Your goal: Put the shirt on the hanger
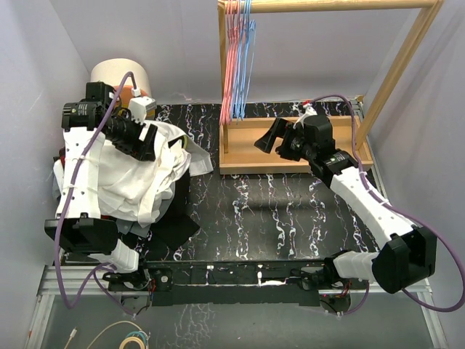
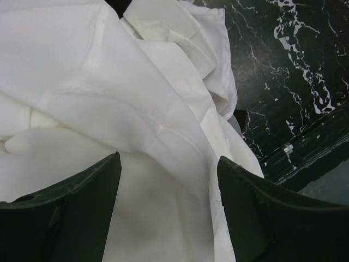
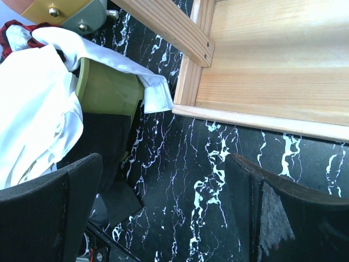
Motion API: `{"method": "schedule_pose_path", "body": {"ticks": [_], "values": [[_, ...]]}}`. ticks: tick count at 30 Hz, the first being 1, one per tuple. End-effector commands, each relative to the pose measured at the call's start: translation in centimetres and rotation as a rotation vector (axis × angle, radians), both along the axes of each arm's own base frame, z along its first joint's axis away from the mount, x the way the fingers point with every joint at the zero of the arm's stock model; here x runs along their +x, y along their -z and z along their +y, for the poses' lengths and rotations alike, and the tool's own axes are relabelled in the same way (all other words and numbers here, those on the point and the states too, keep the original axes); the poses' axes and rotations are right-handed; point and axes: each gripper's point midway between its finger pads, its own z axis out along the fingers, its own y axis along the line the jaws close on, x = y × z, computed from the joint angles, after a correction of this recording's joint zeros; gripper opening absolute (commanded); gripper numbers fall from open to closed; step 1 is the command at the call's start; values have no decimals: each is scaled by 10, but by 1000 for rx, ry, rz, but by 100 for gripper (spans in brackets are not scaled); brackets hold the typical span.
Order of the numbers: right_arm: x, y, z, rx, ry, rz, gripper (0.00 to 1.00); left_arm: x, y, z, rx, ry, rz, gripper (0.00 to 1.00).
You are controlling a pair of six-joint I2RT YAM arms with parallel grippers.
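Note:
The white shirt (image 1: pixel 134 178) lies crumpled in a heap on the left of the black marble table (image 1: pixel 276 211). My left gripper (image 1: pixel 145 142) is open and hovers just above the heap, with white fabric (image 2: pixel 136 109) filling the space between its fingers (image 2: pixel 82 207). The light-blue hanger (image 1: pixel 248 58) hangs on the wooden rack's top rail beside pink-red hangers (image 1: pixel 231 65). My right gripper (image 1: pixel 270 139) is open and empty in front of the rack's base (image 3: pixel 262 65), above bare table. A sleeve cuff of the shirt (image 3: pixel 155 93) reaches toward the base.
The wooden rack (image 1: pixel 407 65) stands at the back right. A pale cylinder (image 1: pixel 120 73) stands behind the left arm. A dark cloth (image 1: pixel 178 218) and an olive piece (image 3: pixel 109 93) lie under the shirt. A bit of red fabric (image 3: pixel 8 35) shows at the heap's edge.

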Motion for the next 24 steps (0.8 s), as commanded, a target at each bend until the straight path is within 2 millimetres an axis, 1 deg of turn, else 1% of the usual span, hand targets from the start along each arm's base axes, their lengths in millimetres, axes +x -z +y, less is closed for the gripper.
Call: {"method": "schedule_pose_path", "body": {"ticks": [1,3,4,5,7,9,11,13,14,15,17,18,21,22,24], "values": [[-1,-27,2,28,-20,-102,98,-13,0,0,36,21,-2,52],[-7,-30,7,36,-68,-119,98,-21,1,-4,34,44,16,25],[-14,-34,13,49,-124,-145,98,-24,-2,-6,33,55,17,7],[-22,-42,20,68,-191,-186,98,-26,-7,-8,34,61,10,0],[-53,-59,41,123,-395,-292,98,-26,-28,-9,34,55,-49,0],[-91,-74,69,131,-601,-416,98,-23,-65,-9,40,40,-182,0],[-124,-83,103,64,-703,-543,98,-22,-111,-10,25,20,-345,0],[-142,-80,137,-44,-714,-631,98,-26,-150,-13,-5,9,-490,0],[-147,-77,151,-89,-712,-653,98,-29,-163,-15,-17,11,-542,0],[-146,-76,162,-119,-692,-665,98,-33,-173,-16,-27,15,-584,0],[-140,-76,177,-117,-642,-695,98,-37,-184,-17,-29,19,-628,0],[-139,-81,182,-83,-617,-729,98,-37,-188,-16,-27,17,-643,0],[-135,-107,184,42,-517,-846,98,-42,-198,-16,-26,15,-686,0],[-130,-117,182,63,-470,-874,98,-43,-201,-16,-27,17,-697,0],[-112,-127,181,54,-374,-895,98,-46,-203,-16,-29,21,-706,0]]}}
